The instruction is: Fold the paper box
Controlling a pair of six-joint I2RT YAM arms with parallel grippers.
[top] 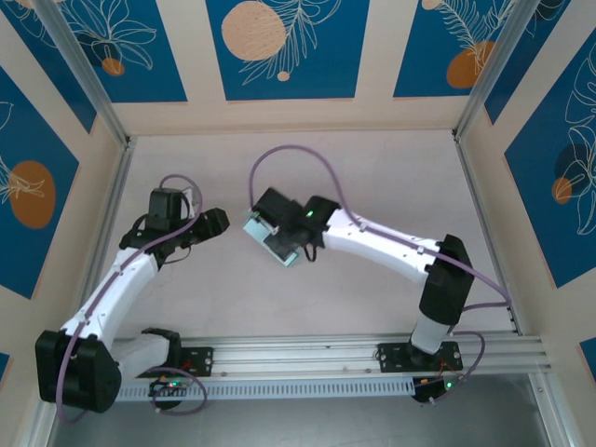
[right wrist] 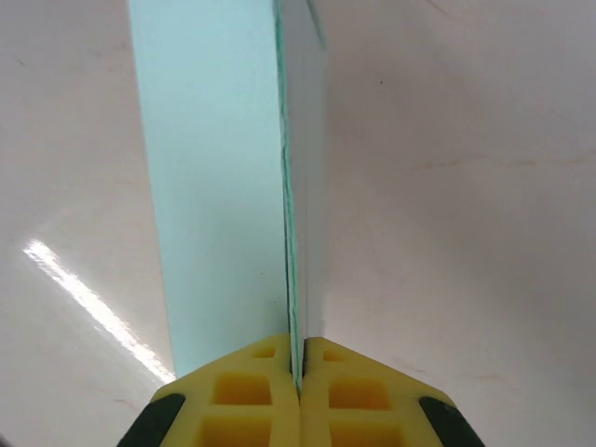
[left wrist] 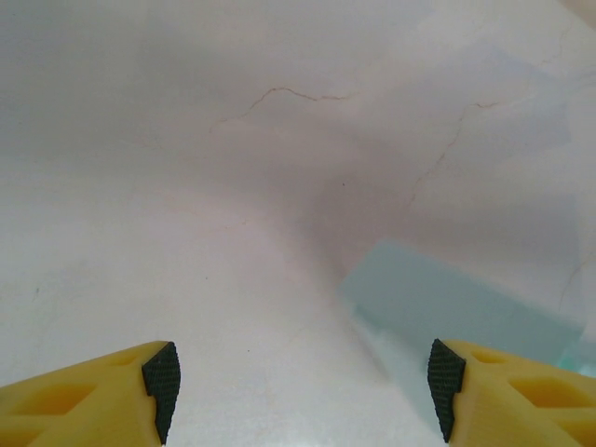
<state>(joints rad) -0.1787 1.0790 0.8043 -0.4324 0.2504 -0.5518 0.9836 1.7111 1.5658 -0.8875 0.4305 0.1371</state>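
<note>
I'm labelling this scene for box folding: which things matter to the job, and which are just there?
Job: paper box, right gripper shut on its edge, left gripper open nearby.
Just there: table, mounting rail, patterned walls.

left gripper (left wrist: 303, 386) spread, right gripper (right wrist: 300, 363) clamped

Pale table (top: 391, 168) — walled by blue panels (top: 326, 56) (orange discs, leaf outlines).
</note>
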